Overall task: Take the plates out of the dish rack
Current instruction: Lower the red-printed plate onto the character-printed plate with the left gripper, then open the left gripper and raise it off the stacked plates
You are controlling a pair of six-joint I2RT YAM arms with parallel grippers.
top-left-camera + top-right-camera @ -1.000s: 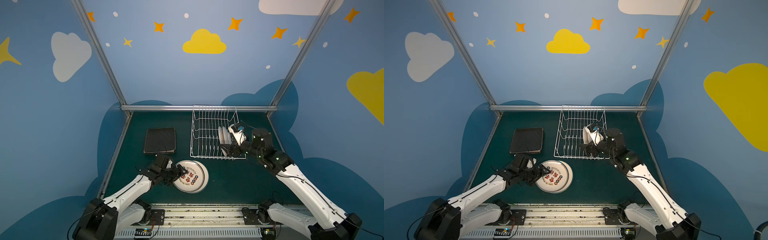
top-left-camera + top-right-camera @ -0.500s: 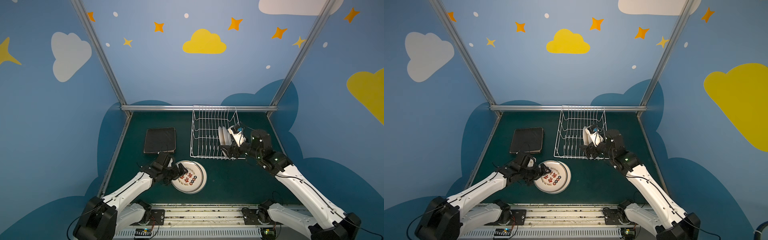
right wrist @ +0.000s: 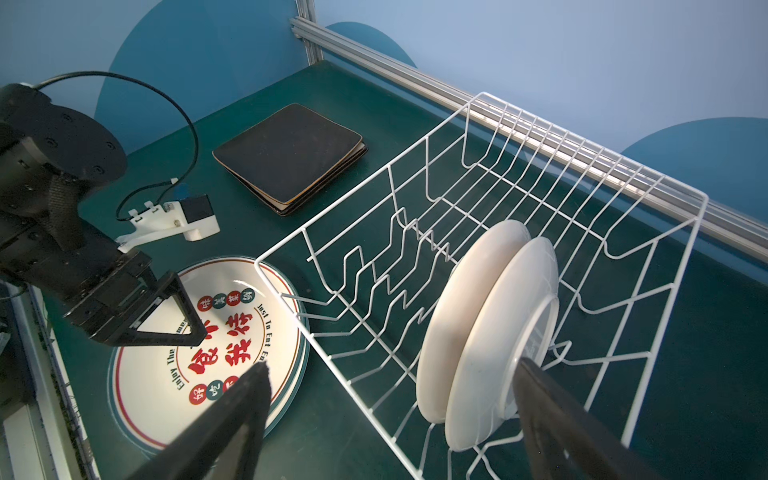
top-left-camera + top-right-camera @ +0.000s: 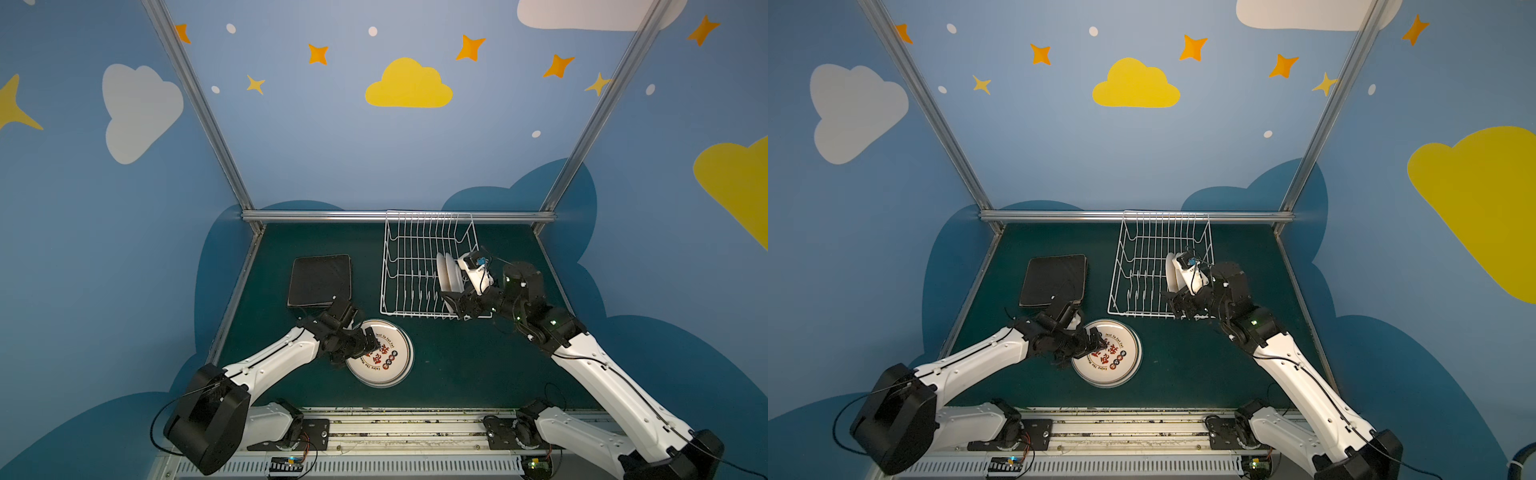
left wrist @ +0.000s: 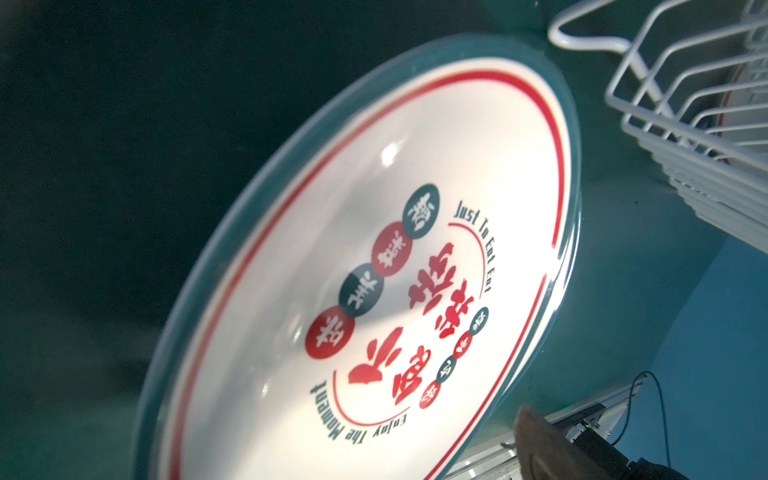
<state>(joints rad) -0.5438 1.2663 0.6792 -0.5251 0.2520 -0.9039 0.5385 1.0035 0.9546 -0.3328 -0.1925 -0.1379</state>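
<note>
The dark green table (image 4: 457, 374) lies inside blue walls (image 4: 291, 145) with painted clouds and stars. At the back, the dish rack (image 4: 415, 266) holds two white plates (image 4: 448, 272) upright. A printed plate (image 4: 386, 361) and black square plates (image 4: 320, 280) lie flat on the table near it. The left gripper (image 4: 371, 345) is spread open over the printed plate. The right gripper (image 4: 455, 307) stands open at the upright plates and holds nothing. The left wrist view shows only the printed plate and a rack corner.

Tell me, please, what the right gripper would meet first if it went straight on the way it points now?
Most likely the two white plates standing in the dish rack: the open right gripper points at their rims. A rack wire might catch a finger sooner; depth is unclear.
</note>
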